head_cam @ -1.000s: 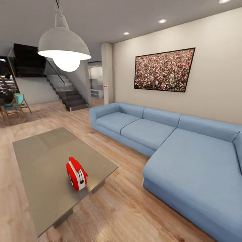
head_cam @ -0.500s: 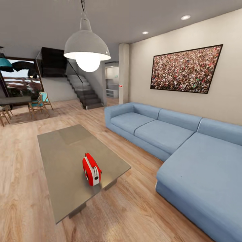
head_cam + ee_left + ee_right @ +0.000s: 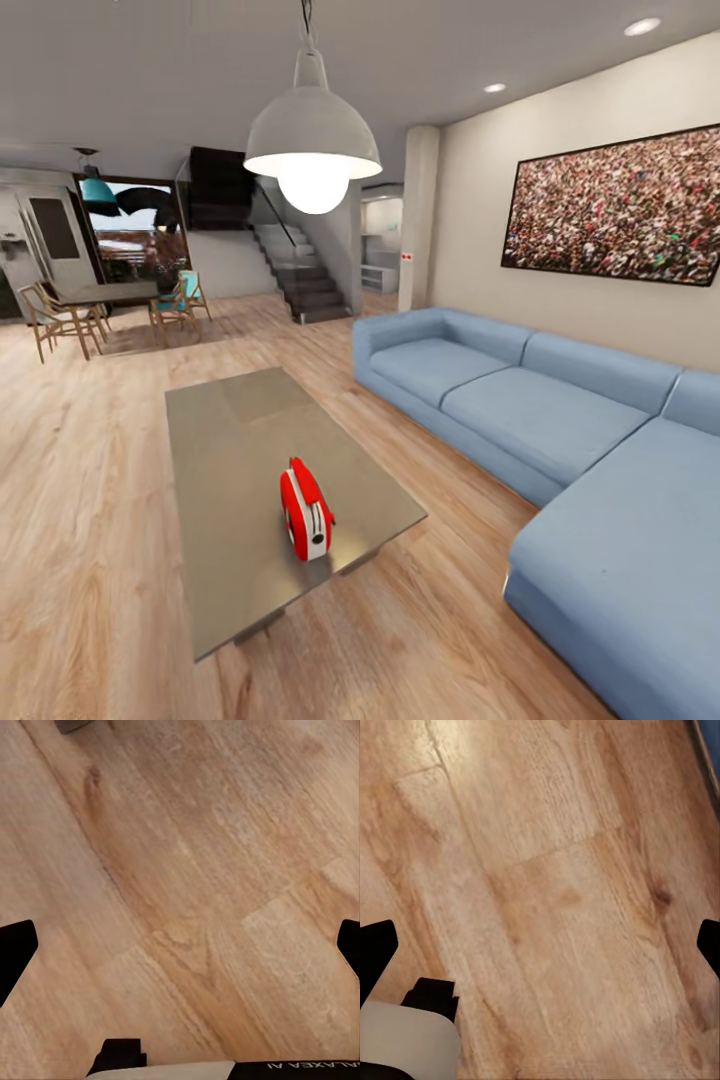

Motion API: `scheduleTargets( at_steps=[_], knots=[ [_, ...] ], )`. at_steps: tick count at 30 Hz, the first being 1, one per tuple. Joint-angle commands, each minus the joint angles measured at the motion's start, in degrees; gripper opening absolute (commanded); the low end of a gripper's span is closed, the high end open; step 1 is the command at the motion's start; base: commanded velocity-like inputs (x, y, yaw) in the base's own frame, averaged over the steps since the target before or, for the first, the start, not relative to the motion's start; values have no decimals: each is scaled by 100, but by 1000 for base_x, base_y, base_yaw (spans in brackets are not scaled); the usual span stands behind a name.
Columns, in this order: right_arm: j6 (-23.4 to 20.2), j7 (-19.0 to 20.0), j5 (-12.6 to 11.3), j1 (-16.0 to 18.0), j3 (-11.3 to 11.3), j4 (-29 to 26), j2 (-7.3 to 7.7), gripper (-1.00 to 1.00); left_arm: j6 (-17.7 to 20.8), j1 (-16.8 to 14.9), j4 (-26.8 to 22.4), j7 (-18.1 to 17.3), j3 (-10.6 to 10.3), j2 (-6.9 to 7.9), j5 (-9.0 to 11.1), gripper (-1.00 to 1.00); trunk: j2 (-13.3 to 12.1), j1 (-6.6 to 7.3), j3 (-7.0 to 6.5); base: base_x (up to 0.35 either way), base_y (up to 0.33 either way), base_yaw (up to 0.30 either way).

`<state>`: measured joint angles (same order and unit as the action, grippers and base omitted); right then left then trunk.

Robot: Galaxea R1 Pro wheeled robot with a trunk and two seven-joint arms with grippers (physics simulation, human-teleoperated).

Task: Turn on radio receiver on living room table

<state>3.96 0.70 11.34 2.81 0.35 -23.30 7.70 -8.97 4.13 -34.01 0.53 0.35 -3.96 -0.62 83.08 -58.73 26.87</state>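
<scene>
Two grippers hang over bare wood floor, each seen through its own wrist camera. The left gripper (image 3: 180,952) has its dark fingertips (image 3: 15,952) at opposite edges of the picture, spread wide with nothing between them; the right gripper (image 3: 540,952) is spread the same way, its fingertips (image 3: 376,949) far apart and empty. Below both lies the plank floor (image 3: 187,870), and a sliver of blue sofa edge (image 3: 711,742) shows at one corner of the right wrist view.

The head view takes in the whole room. The radio receiver (image 3: 306,509) stands upright on the table (image 3: 230,450), near the middle of its close edge and well apart from both grippers. Its long axis runs roughly along the table's length, away from the camera; the narrow white-trimmed end faces the camera, and the red side faces left. The thin handle runs along its top. Its dial cannot be made out.

The table is a long, low, grey-beige slab on the wood floor. To its right sits a blue sectional sofa (image 3: 560,420), beneath a large framed picture (image 3: 615,205). A white pendant lamp (image 3: 312,150) glows above. Farther back are a staircase (image 3: 300,275) and, at the left, a dining table with wooden chairs (image 3: 100,310).
</scene>
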Motion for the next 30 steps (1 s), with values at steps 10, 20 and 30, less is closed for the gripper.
scheduleTargets(
  at_steps=[10, 20, 30],
  knots=[
    [0, 0, 0, 0, 0, 1, -3, 100, 0, 0, 1, 0, 0, 0, 0, 100, 0, 0, 0, 289, -168, 296],
    [0, 0, 0, 0, 0, 1, -3, 100, 0, 0, 0, 0, 0, 0, 0, 100, 0, 0, 0, 295, -53, 296],
    [0, 0, 0, 0, 0, 1, -1, 100, -8, 0, 0, 0, 0, 0, 4, 100, 0, 0, 0, 155, -1, 209]
  ],
)
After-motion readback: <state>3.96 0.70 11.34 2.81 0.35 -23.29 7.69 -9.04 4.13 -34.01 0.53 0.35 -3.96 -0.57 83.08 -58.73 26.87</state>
